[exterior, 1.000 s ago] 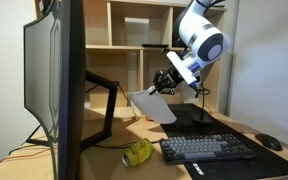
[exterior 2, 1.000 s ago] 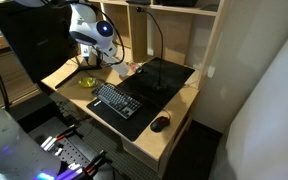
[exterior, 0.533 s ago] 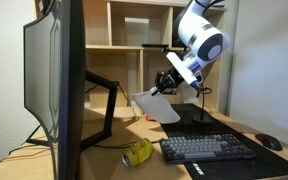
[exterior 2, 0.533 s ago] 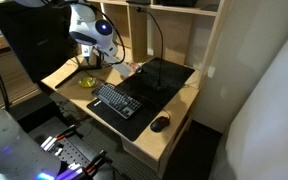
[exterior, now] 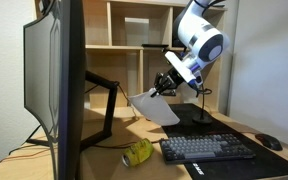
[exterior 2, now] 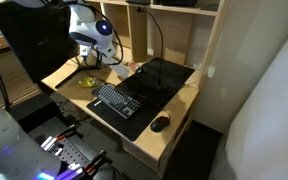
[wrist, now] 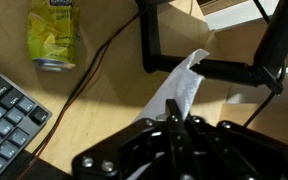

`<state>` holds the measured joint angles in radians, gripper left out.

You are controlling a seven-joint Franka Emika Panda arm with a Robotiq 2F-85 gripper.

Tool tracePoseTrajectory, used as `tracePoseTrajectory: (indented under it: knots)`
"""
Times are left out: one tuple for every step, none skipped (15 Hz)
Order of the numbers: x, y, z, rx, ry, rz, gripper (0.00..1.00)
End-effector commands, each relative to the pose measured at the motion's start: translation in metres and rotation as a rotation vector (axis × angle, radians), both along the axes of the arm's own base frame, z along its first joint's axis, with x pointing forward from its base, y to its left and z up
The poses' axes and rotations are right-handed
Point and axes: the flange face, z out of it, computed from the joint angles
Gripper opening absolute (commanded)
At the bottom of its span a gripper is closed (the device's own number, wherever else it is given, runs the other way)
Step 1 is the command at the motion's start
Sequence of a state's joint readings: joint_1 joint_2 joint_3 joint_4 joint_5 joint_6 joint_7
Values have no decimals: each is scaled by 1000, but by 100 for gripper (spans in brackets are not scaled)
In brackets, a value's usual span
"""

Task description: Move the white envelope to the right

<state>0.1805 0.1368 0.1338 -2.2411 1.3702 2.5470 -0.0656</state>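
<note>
Yellow drink can point(exterior: 137, 152) lies on its side on light wooden desk point(exterior: 109, 140), near black keyboard point(exterior: 208, 148); large black monitor point(exterior: 54, 80) alongside, black mouse point(exterior: 269, 142) beyond keyboard.

Count in an exterior view: one white envelope point(exterior: 152, 106) mid-frame; one gripper point(exterior: 163, 87) just above it; one yellow can point(exterior: 137, 152) lower centre; one keyboard point(exterior: 208, 148) lower right; one mouse point(exterior: 270, 142) far right; one monitor point(exterior: 46, 80) left.

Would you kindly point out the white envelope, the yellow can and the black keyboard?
White envelope point(exterior: 156, 107), in an exterior view, middle of its face.
Yellow drink can point(wrist: 52, 38), wrist view, middle of its side.
Black keyboard point(exterior: 209, 148), in an exterior view, central keys.
</note>
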Motion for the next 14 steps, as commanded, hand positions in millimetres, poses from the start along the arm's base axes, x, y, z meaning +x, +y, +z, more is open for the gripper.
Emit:
tracePoseTrajectory:
  knots:
    - [0,0,0,0,1,0,1]
    - [0,0,0,0,2,0,1]
    - [0,0,0,0,2,0,1]
    - [0,0,0,0,2,0,1]
    - [0,0,0,0,2,0,1]
    - [0,0,0,0,2,0,1]
    - [0,0,0,0,2,0,0]
    - [5,1,-11,-4,-39,-24,0]
    - [10,3,-14,-9,-78,-35,0]
    - [15,7,-15,-21,-132,-42,0]
    - [20,11,-15,-38,-184,-39,0]
    - [25,13,-17,-53,-220,-36,0]
    - [30,15,-20,-71,-255,-31,0]
    - [34,16,-24,-85,-281,-24,0]
